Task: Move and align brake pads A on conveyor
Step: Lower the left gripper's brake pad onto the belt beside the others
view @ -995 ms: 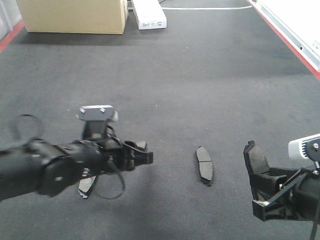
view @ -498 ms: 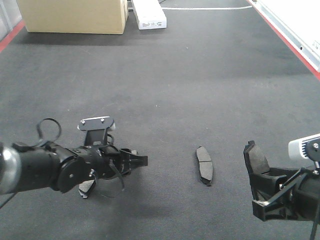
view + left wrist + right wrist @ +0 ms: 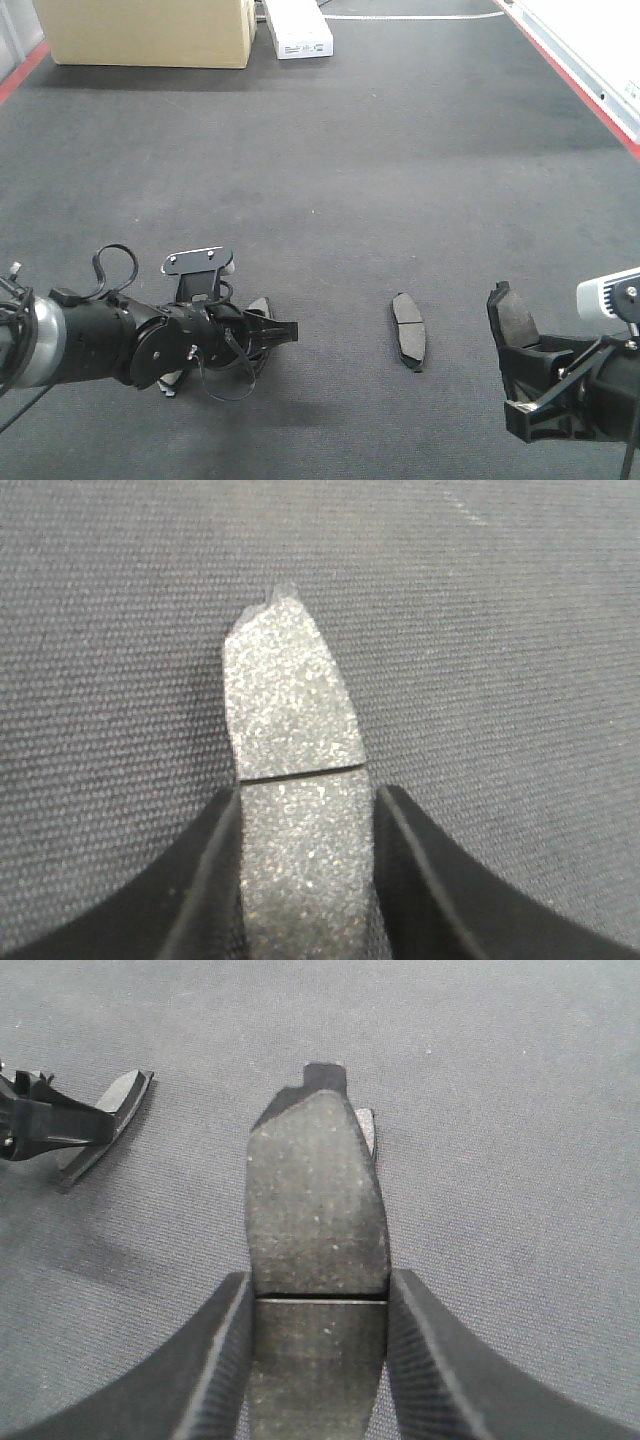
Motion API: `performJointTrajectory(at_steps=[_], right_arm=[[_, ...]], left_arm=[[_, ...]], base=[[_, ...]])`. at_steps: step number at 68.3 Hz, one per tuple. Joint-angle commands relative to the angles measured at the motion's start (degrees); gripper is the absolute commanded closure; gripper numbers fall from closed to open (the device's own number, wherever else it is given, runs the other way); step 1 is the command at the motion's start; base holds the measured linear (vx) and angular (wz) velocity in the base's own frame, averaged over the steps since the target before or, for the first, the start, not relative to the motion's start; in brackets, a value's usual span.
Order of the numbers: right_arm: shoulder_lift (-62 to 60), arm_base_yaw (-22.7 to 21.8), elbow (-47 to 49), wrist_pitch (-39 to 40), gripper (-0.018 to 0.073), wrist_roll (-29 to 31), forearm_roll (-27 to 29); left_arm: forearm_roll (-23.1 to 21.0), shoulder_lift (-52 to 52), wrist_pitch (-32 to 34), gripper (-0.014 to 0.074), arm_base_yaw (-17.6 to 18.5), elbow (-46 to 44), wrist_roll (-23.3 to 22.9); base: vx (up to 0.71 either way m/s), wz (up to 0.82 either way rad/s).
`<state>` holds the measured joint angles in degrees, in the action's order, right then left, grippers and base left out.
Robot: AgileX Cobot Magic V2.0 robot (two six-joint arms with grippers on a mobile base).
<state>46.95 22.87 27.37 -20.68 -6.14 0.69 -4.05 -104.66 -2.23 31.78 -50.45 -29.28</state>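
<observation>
Near ends of both held brake pads [image 3: 295, 780] [image 3: 315, 1260] cut off at bottom edges of wrist views. Left gripper [image 3: 268, 330] fingertips masking its pad in front view; grip contact unclear. Right gripper [image 3: 520, 375] body cropped at frame corner. Cardboard box [image 3: 145, 30] top cut off.

You see a matt, fine-woven cloth-like conveyor [image 3: 500, 630]; the left-held brake pad [image 3: 295, 780] looks gritty and speckled; the right-held brake pad [image 3: 315, 1210] looks duller and smoother; the cardboard box [image 3: 150, 30] is matt.
</observation>
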Motion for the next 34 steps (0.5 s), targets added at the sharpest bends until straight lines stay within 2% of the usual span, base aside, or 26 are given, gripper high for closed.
performJointTrajectory(at_steps=[1, 9, 17, 34], right_arm=[[-0.5, 0.0, 1.8, 4.8, 0.0568, 0.6, -0.3], [-0.5, 0.0, 1.8, 4.8, 0.0568, 0.6, -0.3], [-0.5, 0.0, 1.8, 4.8, 0.0568, 0.6, -0.3], [-0.5, 0.0, 1.8, 4.8, 0.0568, 0.6, -0.3]], left_arm=[[-1.3, 2.2, 0.1, 0.0279, 0.3, -1.2, -0.5], [-3.4, 2.2, -2.1, 0.0246, 0.3, -1.2, -0.5], [-3.4, 2.2, -4.0, 0.0220, 0.8, -1.2, -0.5], [-3.3, 3.7, -3.1, 0.0205, 1.0, -1.2, -0.3]], base=[[0.00, 0.00], [0.00, 0.00], [0.00, 0.00], [0.00, 0.00]])
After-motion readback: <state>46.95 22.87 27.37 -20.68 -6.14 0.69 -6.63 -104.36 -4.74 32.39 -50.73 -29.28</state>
